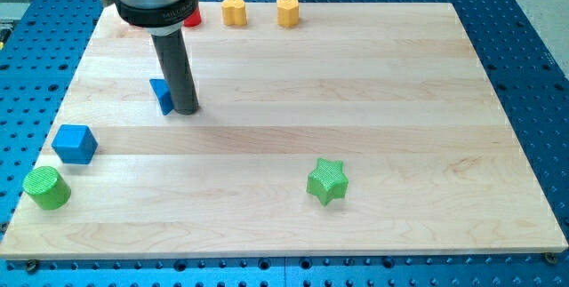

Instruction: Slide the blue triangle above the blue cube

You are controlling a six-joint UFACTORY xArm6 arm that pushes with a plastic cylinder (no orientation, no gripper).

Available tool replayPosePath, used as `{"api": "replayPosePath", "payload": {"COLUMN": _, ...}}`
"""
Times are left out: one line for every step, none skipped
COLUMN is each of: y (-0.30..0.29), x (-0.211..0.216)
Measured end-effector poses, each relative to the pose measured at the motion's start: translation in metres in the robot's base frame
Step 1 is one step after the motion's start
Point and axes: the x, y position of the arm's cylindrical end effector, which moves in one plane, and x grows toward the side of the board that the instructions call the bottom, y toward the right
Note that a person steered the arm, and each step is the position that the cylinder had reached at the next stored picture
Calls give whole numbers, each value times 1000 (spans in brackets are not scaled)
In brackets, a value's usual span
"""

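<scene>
The blue triangle [162, 94] lies on the wooden board [356, 74], toward the view's top and right of the blue cube [74, 143]. My tip [185, 109] touches the triangle's right side. The rod carries no jaws; a green cylinder [46, 187] sits just below the cube.

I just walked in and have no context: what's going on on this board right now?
A robot arm's dark rod is pushing blocks around a wooden board. My tip sits against the right side of the blue triangle, which lies up and to the right of the blue cube. A green cylinder, a green star, two yellow blocks and a partly hidden red block sit untouched.
</scene>
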Motion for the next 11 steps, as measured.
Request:
{"api": "replayPosePath", "payload": {"y": -9, "x": -39}}
{"api": "replayPosePath", "payload": {"y": -37, "x": 3}}
{"api": "replayPosePath", "payload": {"y": 15, "x": -5}}
{"api": "replayPosePath", "payload": {"y": 4, "x": 18}}
{"api": "replayPosePath", "payload": {"y": -21, "x": 21}}
{"api": "replayPosePath", "payload": {"y": -34, "x": 27}}
{"api": "replayPosePath", "payload": {"y": -37, "x": 45}}
{"api": "replayPosePath", "payload": {"y": -67, "x": 46}}
{"api": "replayPosePath", "payload": {"y": -91, "x": 28}}
{"api": "replayPosePath", "payload": {"y": -98, "x": 16}}
{"api": "replayPosePath", "payload": {"y": -42, "x": 19}}
